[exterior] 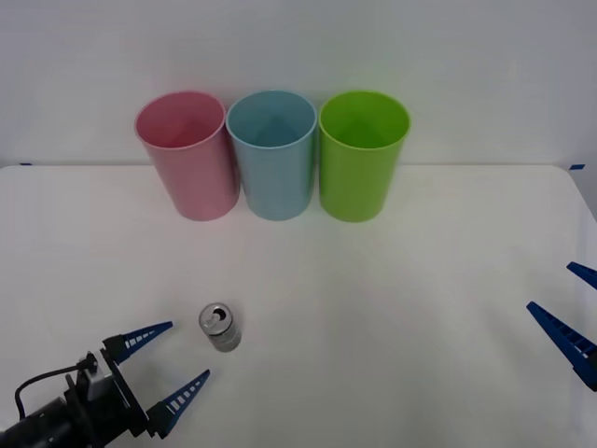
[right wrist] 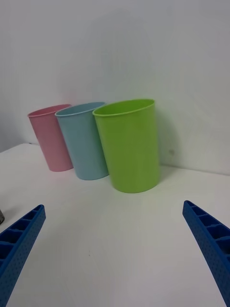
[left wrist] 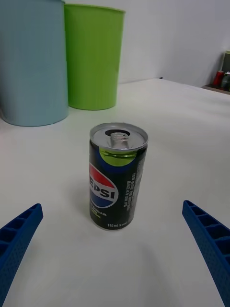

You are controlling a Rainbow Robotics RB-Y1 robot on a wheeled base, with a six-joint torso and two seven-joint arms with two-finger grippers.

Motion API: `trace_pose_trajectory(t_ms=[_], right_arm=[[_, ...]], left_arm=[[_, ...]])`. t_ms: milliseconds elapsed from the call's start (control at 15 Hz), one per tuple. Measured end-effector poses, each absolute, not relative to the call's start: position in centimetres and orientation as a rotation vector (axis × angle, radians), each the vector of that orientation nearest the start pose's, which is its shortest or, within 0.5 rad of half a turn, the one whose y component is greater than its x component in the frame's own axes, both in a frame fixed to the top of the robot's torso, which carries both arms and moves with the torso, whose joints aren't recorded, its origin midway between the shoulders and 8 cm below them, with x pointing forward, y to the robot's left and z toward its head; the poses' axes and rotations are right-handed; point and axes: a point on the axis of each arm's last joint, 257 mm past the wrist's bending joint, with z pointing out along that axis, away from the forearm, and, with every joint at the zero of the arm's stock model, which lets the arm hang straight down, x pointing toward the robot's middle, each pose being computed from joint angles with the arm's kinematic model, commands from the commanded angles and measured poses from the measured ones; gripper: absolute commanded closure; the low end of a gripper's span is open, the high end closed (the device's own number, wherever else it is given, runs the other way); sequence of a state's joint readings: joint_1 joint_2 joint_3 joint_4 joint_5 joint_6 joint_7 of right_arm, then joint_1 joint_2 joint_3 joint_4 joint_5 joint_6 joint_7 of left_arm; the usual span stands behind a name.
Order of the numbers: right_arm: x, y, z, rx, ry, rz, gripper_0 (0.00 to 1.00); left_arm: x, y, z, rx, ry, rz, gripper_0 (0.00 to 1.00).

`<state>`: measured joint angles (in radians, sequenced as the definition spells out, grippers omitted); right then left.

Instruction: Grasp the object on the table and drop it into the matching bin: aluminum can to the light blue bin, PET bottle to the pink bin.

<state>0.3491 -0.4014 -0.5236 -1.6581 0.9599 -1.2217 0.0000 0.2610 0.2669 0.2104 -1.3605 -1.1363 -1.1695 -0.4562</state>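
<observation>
While the aluminum can (exterior: 220,327) stood upright on the table (exterior: 392,308), near its front edge and well apart from the bins, your left gripper (exterior: 170,366) sat just beside it, fingers spread wide and grasping nothing. The can lay ahead of the gap between those fingers, untouched. Your right gripper (exterior: 571,313) waited at the table's right edge, likewise spread and empty. The pink bin (exterior: 187,154), light blue bin (exterior: 272,154) and lime green bin (exterior: 362,154) stood in a row at the back.

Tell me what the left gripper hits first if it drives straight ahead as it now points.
Most likely the aluminum can: it stands upright on the table between the open fingers' line, just ahead of the left gripper.
</observation>
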Motion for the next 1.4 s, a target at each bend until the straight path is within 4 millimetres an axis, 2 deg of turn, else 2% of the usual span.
trace_pose_trajectory(t_ms=[733,1400], right_arm=[[34.2,-33.0,-16.9,-0.465,1.441,0.567,0.0],[34.2,-33.0,-16.9,-0.465,1.441,0.567,0.0]], left_arm=[[36.6,18.5,-32.9,0.741,1.503,-0.494,0.0],[39.3,16.0,-34.0,0.75,1.503,-0.562,0.0]])
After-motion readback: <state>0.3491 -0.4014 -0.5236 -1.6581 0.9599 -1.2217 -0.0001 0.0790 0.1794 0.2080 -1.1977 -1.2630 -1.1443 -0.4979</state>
